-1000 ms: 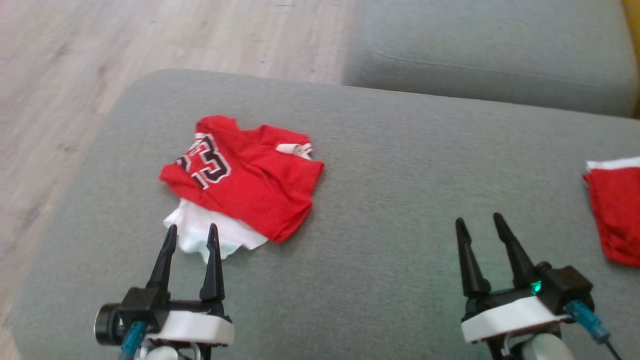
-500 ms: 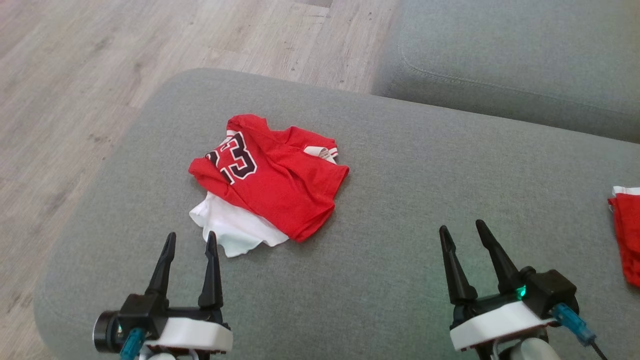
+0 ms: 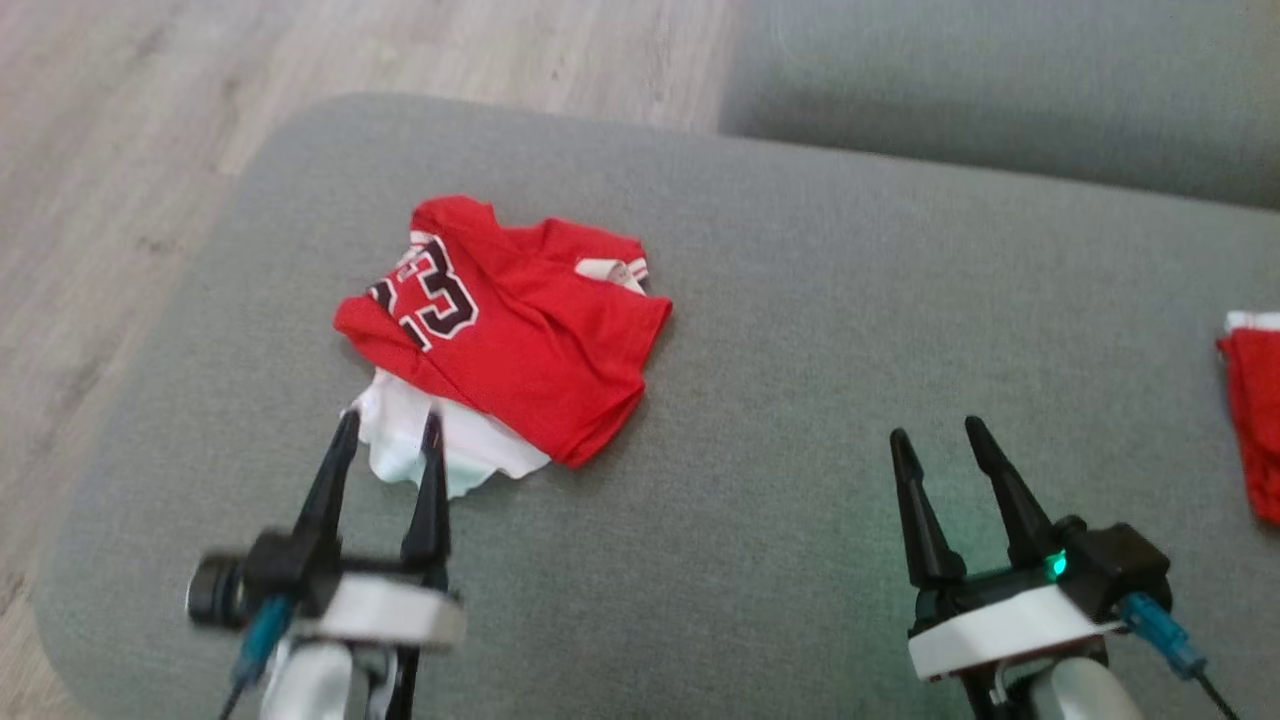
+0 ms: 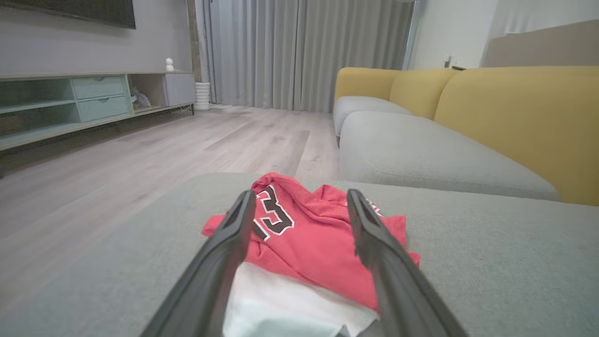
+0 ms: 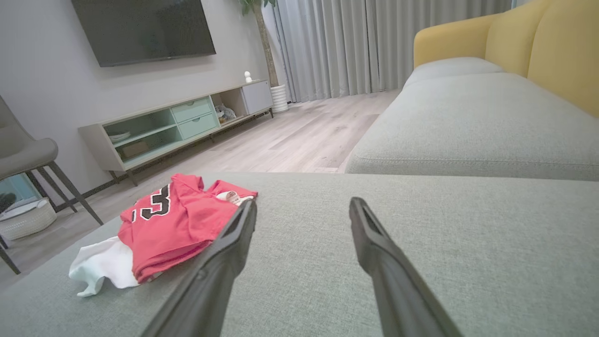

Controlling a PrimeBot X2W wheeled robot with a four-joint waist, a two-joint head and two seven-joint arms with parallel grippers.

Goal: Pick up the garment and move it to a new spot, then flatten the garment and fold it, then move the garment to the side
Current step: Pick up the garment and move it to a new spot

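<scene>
While the left tool hangs over the near hem with jaws spread and empty, nothing is gripped yet. Same for the right tool: spread, empty, over bare sofa cushion, well apart from the garment.

Garment sits crumpled on the cushion's left half, toward the far-left corner. The red numbered side is on top, with a white layer poking out at the near side. Can't tell if the white is a lining or a separate piece, or if the tips touch cloth.

Risks as I see them:
- Left tool is lined up on the white flap only. Pinch there and the red part may trail or slide off, so it comes up as a wad that's harder to flatten.
- Soft cushion: closing too low could catch upholstery with the cloth.
- Cushion's left edge is near. A drag that way dumps it on the floor.
- Another red cloth lies at the right edge. Set down too far right and the two overlap.
</scene>
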